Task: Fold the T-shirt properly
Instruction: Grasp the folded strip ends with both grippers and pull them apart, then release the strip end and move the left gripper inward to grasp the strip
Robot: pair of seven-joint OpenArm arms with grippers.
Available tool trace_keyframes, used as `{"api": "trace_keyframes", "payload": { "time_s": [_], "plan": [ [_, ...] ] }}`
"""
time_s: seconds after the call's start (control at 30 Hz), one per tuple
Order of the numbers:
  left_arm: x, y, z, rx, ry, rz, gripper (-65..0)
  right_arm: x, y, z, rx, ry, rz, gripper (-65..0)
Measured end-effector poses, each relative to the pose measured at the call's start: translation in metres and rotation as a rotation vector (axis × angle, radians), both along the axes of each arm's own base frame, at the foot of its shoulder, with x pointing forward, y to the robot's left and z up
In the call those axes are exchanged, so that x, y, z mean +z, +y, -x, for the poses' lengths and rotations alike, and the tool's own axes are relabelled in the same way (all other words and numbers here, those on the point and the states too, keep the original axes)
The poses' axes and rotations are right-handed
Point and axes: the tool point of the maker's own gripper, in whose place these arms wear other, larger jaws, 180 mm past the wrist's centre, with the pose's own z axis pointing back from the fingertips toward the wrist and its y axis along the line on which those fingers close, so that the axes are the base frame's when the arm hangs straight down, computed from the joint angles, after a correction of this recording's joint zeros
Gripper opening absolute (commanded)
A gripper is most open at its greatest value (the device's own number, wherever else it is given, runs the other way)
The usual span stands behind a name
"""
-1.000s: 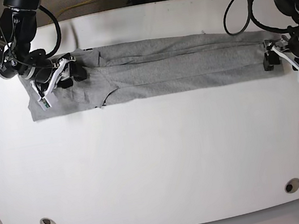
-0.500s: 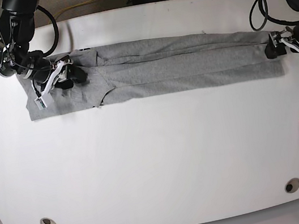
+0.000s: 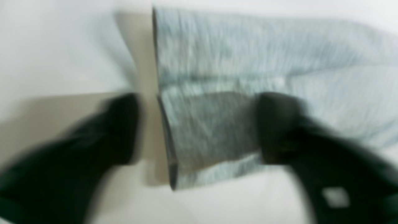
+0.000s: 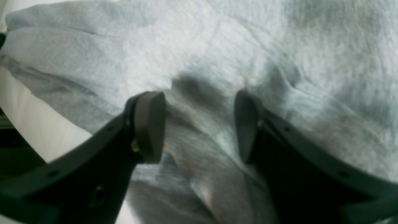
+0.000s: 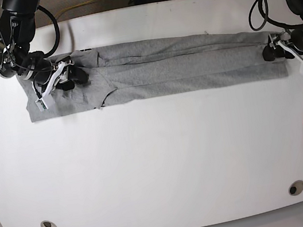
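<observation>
Fingers (image 4: 149,124) of both grippers stand parted astride opposite ends of the light heather-grey cotton T-shirt (image 5: 178,65), gripping nothing; each should pinch every layer evenly.

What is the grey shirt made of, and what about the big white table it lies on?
The T-shirt looks like soft knitted cotton: a flecked, fuzzy grey surface with limp creases and folds in the right wrist view. The table looks like a hard, smooth board with a white coating, plastic or painted; it is flat, even and slightly shiny. What lies under the coating cannot be told.
</observation>
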Motion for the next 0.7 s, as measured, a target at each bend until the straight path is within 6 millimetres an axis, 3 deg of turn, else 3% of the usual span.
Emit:
{"api": "trace_keyframes", "payload": {
  "time_s": [0.07,0.13,0.3,0.43,0.53,0.57,0.63,0.7],
  "plan": [
    [-0.004,-0.004,0.003,-0.02,0.027,-0.004,-56.5,0.0,0.0,0.0,0.0,0.0,0.0,-30.6],
    [-0.006,-0.009,0.004,-0.023,0.03,0.009,-64.3,0.0,0.0,0.0,0.0,-0.001,0.0,-30.6],
    [0.004,-0.008,0.005,-0.057,0.026,-0.058,-64.6,0.0,0.0,-0.001,0.001,0.0,0.001,-30.6],
    [0.041,-0.019,0.004,-0.163,-0.048,-0.202,-64.6,0.0,0.0,0.0,0.002,0.001,0.0,-30.6],
    [0.075,-0.046,-0.004,-0.292,-0.149,-0.312,-64.7,0.0,0.0,0.0,0.001,0.0,0.0,-30.6],
    [0.086,-0.064,-0.005,-0.348,-0.194,-0.319,-64.7,0.0,0.0,0.0,0.001,0.001,0.002,-30.6],
    [0.093,-0.092,-0.006,-0.421,-0.24,-0.318,-64.7,0.0,0.0,0.0,0.001,0.0,0.0,-30.6],
    [0.088,-0.124,-0.004,-0.479,-0.252,-0.266,-64.7,0.0,0.0,0.0,0.001,0.001,0.001,-30.6]
  ]
}}
